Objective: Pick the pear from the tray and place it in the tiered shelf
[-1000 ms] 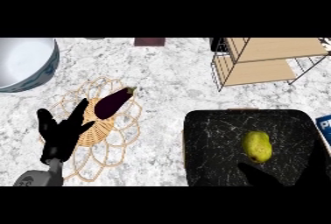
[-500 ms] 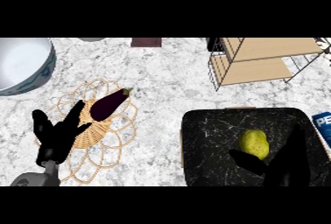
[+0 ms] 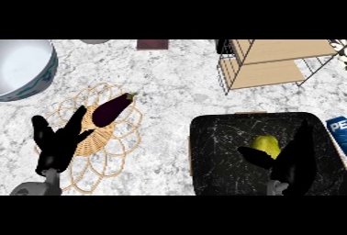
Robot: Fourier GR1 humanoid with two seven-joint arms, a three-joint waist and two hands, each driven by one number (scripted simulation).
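**One pear (image 3: 265, 146) lying on the tray (image 3: 217, 137), no hand closed on it**

The marbled counter (image 3: 176, 87) fills the head view, and the black tray lies on it as the landmark for the rest.

Up from the tray's far edge, a little apart from it, stands the tiered shelf (image 3: 267, 73), a dark wire frame with pale wooden boards.

Far to the tray's left and further up the counter sits a large pale bowl (image 3: 49, 69), cut off by the view's edge.

Left of the tray, near but apart from it, lies a woven wicker mat (image 3: 125, 137).

The right hand (image 3: 293, 167) is over the tray's right half. It is open: its fingers (image 3: 302, 137) run straight up the tray and its thumb (image 3: 249, 154) points off to the left.

The left hand (image 3: 58, 149) rests well left of the tray, over the mat's left edge, open with fingers up and holding nothing.

A dark purple eggplant (image 3: 112, 109) lies tilted on the mat's upper part, on the side towards the tray.

The yellow-green pear lies right of the tray's middle, in the gap between the right hand's thumb and fingers. I cannot tell whether either touches it.

A blue box (image 3: 338, 134) shows just beside the tray's right edge.
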